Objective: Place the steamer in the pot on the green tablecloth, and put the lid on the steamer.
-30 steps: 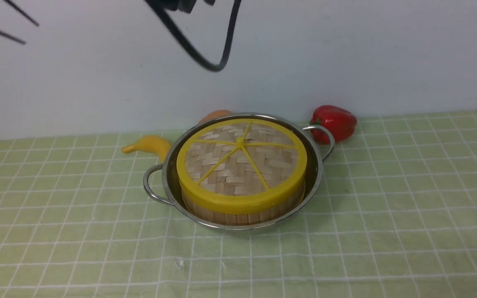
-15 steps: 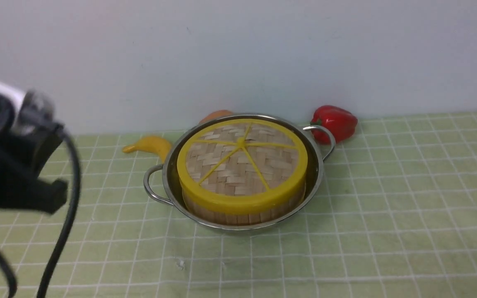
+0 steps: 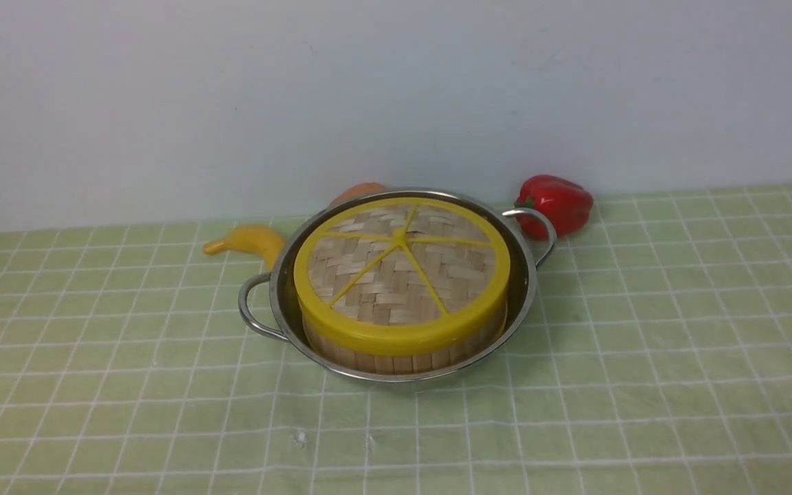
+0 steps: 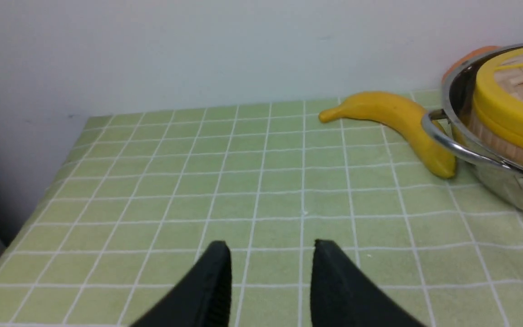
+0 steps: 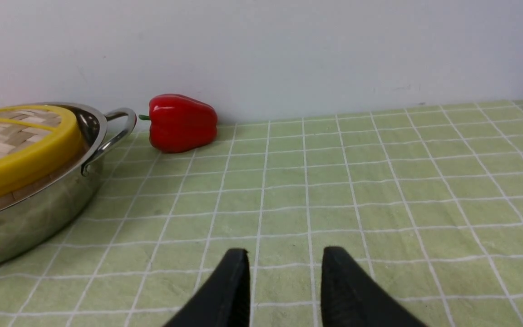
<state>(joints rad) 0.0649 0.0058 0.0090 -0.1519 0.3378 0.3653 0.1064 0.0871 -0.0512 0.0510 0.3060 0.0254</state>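
The steamer (image 3: 403,347) sits inside the pot (image 3: 526,275), capped by the lid (image 3: 399,271), on the green tablecloth (image 3: 678,357) near a plain pale wall (image 3: 396,89). A banana (image 3: 248,240) and a red pepper (image 3: 557,203) lie beside the pot's handles. The left gripper (image 4: 270,272) and right gripper (image 5: 284,277) hover over bare cloth, jaws apart, holding nothing.

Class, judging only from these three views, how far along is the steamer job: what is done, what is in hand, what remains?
Done: the steamer sits inside the pot on the green tablecloth, and the lid rests flat on it. In hand: nothing; the left gripper and right gripper are open and empty, away from the pot. Left: no step appears to remain.
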